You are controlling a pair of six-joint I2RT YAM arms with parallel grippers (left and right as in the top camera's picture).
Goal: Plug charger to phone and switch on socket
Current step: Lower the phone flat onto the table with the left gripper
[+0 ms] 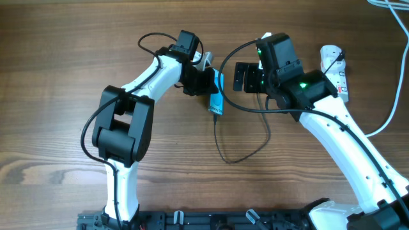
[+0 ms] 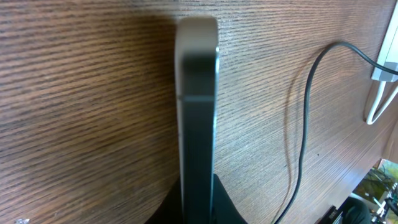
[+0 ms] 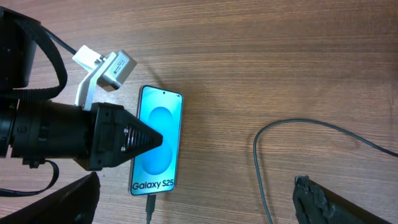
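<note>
The phone (image 1: 217, 96), its screen lit cyan, stands on its long edge in the middle of the table. My left gripper (image 1: 208, 83) is shut on it, one finger on the screen and one on the back. In the left wrist view the phone (image 2: 198, 112) shows edge-on between the jaws (image 2: 198, 202). The charger (image 1: 225, 150) is a thin black cable looping on the wood, and its plug tip (image 3: 151, 205) sits at the bottom end of the phone (image 3: 163, 134). My right gripper (image 1: 246, 76) hangs open just right of the phone, holding nothing. The white socket (image 1: 337, 70) lies at the far right.
A thicker white cable (image 1: 390, 115) runs down the right edge of the table from the socket's side. The black charger cable (image 3: 261, 168) crosses the wood between my right gripper's fingers (image 3: 323, 202). The table is bare brown wood (image 1: 51, 96).
</note>
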